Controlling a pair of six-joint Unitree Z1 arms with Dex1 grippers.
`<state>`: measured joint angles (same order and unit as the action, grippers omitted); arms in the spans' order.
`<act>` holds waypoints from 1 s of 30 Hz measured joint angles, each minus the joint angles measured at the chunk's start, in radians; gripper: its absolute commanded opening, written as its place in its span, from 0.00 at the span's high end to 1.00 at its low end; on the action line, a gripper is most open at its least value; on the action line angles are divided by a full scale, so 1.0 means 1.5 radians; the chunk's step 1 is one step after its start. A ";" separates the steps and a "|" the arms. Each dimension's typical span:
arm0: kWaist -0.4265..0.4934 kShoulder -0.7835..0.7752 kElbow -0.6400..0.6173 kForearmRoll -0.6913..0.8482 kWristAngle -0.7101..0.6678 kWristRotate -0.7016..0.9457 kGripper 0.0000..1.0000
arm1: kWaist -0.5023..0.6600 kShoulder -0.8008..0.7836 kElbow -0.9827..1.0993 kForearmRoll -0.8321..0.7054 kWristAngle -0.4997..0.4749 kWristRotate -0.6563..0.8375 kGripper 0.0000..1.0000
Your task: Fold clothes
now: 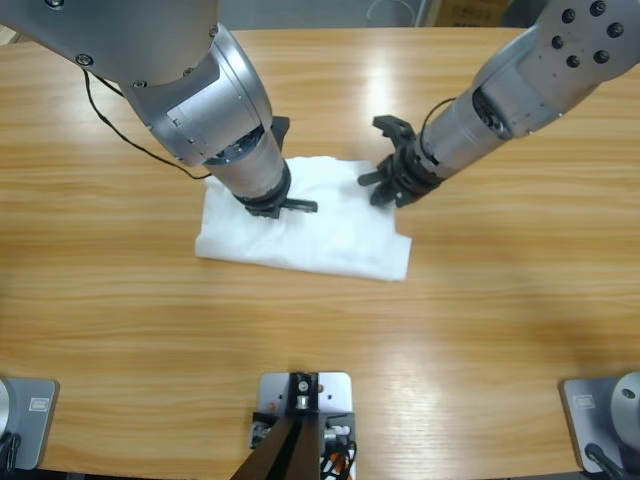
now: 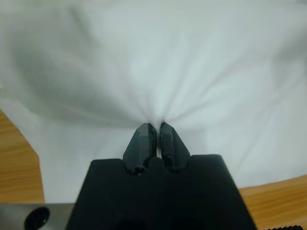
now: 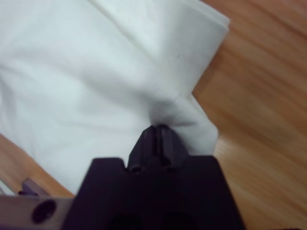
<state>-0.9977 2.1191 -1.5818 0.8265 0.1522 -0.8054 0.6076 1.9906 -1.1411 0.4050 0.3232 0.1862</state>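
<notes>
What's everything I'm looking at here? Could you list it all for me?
T-shirt: one, white, folded into a compact rectangle, lying mid-table; no lettering shows.
Table: one, long, light wood, under everything.
Cable: one, thin, black, trailing across the table at upper left.
Left gripper: one, black, jaws pinched together on the shirt, fabric puckering into them.
Right gripper: one, black, jaws closed on a fold at the shirt's edge near a corner.
Arms: two, silver-grey, the left arm coming from the upper left, the right arm from the upper right.
</notes>
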 measured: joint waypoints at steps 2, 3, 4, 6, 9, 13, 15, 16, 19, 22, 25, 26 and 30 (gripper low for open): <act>0.000 0.000 -0.002 0.002 0.000 0.000 1.00 | -0.002 0.004 -0.012 -0.001 0.000 0.000 1.00; 0.000 0.000 -0.003 0.003 0.000 0.000 1.00 | -0.004 0.007 -0.016 -0.002 0.000 0.000 1.00; 0.000 0.000 -0.003 0.003 0.000 0.000 1.00 | -0.005 0.008 -0.019 -0.002 0.000 0.000 1.00; 0.000 0.000 -0.004 0.004 0.000 0.000 1.00 | -0.006 0.010 -0.020 -0.002 0.000 0.000 1.00; 0.000 0.000 -0.004 0.005 0.000 0.000 1.00 | -0.006 0.003 -0.022 -0.002 -0.001 0.000 1.00; -0.003 0.000 -0.004 0.005 0.000 0.000 1.00 | -0.001 -0.030 -0.061 0.013 -0.001 0.000 1.00; -0.004 0.000 -0.004 0.005 0.000 0.000 1.00 | 0.009 -0.040 -0.093 0.024 -0.001 0.000 1.00; -0.004 0.000 -0.004 0.005 0.000 0.000 1.00 | 0.013 -0.041 -0.106 0.028 0.000 0.000 1.00; -0.004 0.000 -0.004 0.005 0.000 0.000 1.00 | 0.017 -0.028 -0.125 0.033 0.004 0.000 1.00; -0.004 0.000 -0.004 0.005 0.000 0.000 1.00 | 0.017 0.000 -0.125 0.036 0.004 0.000 1.00; -0.004 0.000 -0.004 0.005 0.000 0.000 1.00 | 0.018 0.014 -0.125 0.036 0.004 0.000 1.00; -0.004 0.000 -0.004 0.005 0.000 0.000 1.00 | 0.018 0.017 -0.125 0.037 0.004 0.000 1.00; -0.004 0.000 -0.004 0.005 0.000 0.000 1.00 | 0.022 0.023 -0.125 0.038 0.004 0.004 1.00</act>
<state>-1.0039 2.1191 -1.5874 0.8337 0.1522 -0.8054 0.6410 2.0245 -1.3285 0.4621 0.3286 0.1926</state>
